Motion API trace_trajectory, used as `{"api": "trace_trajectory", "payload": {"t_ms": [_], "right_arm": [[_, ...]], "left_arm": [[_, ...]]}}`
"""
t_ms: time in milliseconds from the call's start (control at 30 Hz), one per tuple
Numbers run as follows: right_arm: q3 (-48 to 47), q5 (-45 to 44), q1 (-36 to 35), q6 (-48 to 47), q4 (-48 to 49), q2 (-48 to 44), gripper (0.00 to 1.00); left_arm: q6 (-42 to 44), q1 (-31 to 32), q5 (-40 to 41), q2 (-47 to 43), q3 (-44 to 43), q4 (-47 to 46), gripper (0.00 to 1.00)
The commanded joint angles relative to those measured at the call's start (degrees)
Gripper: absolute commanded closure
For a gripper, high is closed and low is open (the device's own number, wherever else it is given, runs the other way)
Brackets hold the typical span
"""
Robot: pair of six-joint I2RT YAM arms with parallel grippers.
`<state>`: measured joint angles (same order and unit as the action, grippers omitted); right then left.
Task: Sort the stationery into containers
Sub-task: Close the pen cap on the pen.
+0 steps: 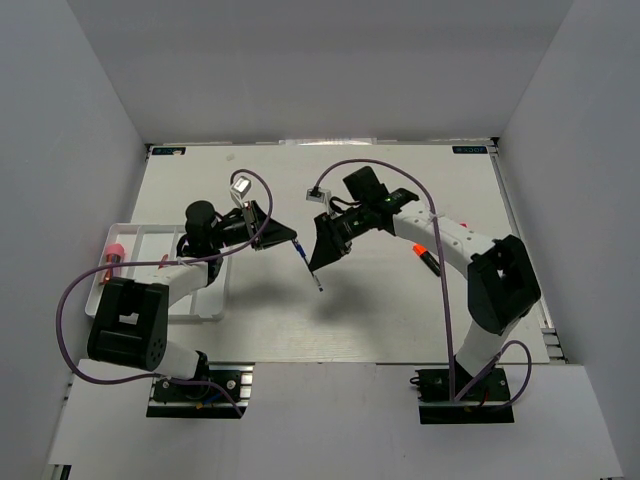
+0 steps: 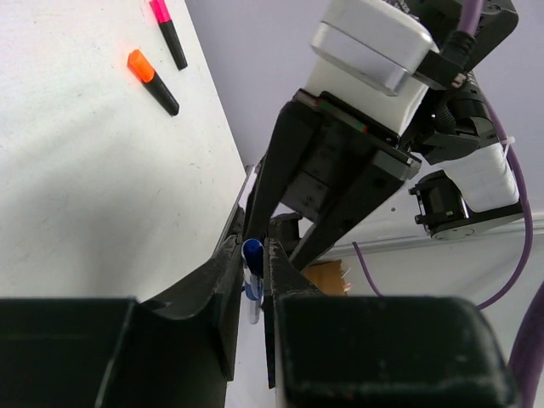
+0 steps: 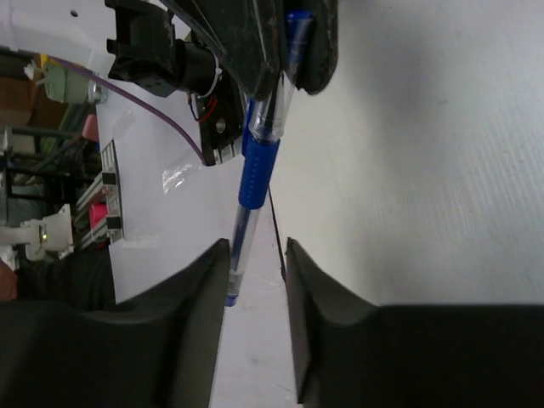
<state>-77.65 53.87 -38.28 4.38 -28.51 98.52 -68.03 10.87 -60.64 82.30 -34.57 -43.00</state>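
mid-air over the middle of the table [image 1: 400,320], between the two arms: a blue pen [image 3: 257,166], hanging slantwise, tip up. clamped at the cap end by the left gripper [image 2: 253,255], squeezed tight on it, leaving the long barrel free for a second grip. flanked lower down by the right gripper [image 3: 257,255], fingers apart on either side of the back end, with a gap beside the barrel and nothing pinched yet. by the pose, most likely a handover, perhaps to turn the pen lengthwise for a long compartment. waiting at the left edge of the table: the white tray [image 1: 150,226], with a pink-capped item [image 1: 113,250] already inside. lying loose on the right half, well apart from the tray: an orange-capped highlighter [image 2: 153,82] and a pink-capped highlighter [image 2: 168,32]. risky to release on the left before a firm close on the right.
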Motion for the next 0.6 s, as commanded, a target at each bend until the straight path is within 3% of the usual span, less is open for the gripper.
{"api": "trace_trajectory", "payload": {"t_ms": [0, 133, 167, 400, 567], "right_arm": [[-3.56, 1.94, -0.74, 0.98, 2.23, 1.32, 0.65], [-5.49, 2.3, -1.0, 1.24, 2.58, 2.55, 0.97], [-5.76, 2.21, -1.27, 1.24, 2.67, 2.55, 1.0], [-5.06, 1.33, -1.18, 0.98, 3.11, 1.42, 1.0], [-4.88, 1.06, -1.27, 1.51, 3.2, 1.5, 1.0]], "left_arm": [[-1.14, -0.15, 0.17, -0.65, -1.21, -2.79, 1.0], [-1.75, -0.67, 0.79, -1.62, 0.02, -3.23, 0.97], [-1.76, -0.68, 0.96, -2.23, 0.29, -3.05, 0.95], [-1.58, -1.21, 1.67, -4.17, 2.4, -1.56, 0.87], [-1.76, -1.21, 1.49, -4.26, 2.49, -2.52, 0.93]]}}
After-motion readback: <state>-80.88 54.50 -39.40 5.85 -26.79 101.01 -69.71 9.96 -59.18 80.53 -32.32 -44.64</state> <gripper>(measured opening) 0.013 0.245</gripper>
